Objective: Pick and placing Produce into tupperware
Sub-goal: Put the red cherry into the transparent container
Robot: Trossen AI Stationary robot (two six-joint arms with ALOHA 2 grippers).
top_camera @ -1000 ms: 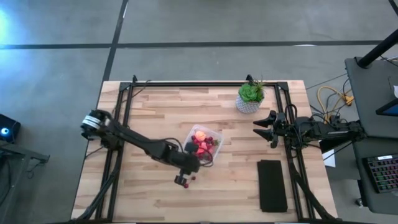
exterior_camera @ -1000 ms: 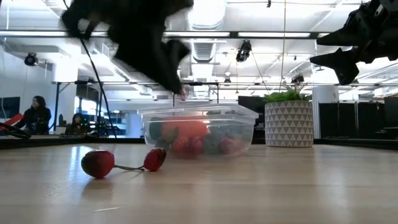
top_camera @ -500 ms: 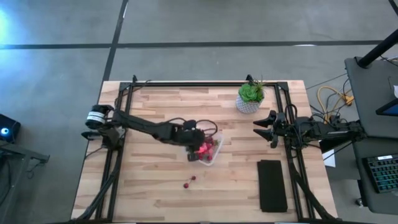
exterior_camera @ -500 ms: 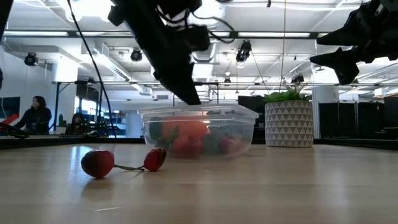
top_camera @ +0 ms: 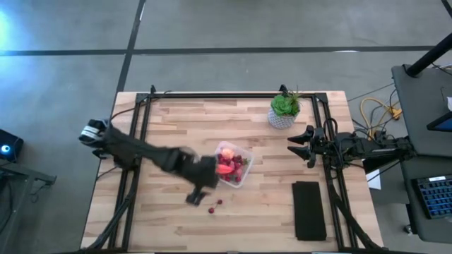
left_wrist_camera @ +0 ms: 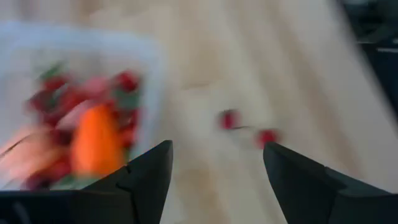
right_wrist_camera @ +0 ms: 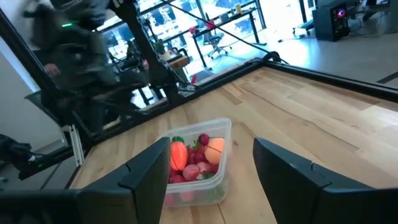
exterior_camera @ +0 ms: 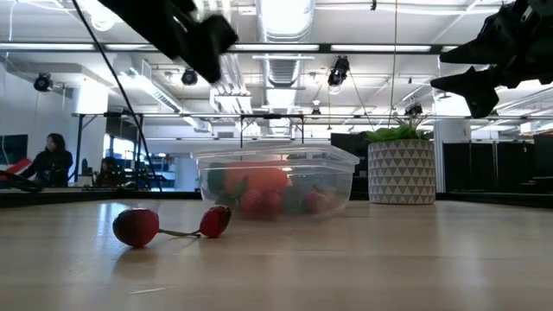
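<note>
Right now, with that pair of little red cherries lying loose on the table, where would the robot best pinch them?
Probably from straight above, closing on one red ball of the cherry pair. The two balls lie flat on the bare table, joined by a thin stem that offers little to grip. The left gripper is open nearby, beside the tupperware.

One clear tupperware (top_camera: 232, 164) of produce, two red pieces (exterior_camera: 136, 226) loose on one table (top_camera: 169, 120), one potted plant (top_camera: 284, 110), one black slab (top_camera: 309, 210)
</note>
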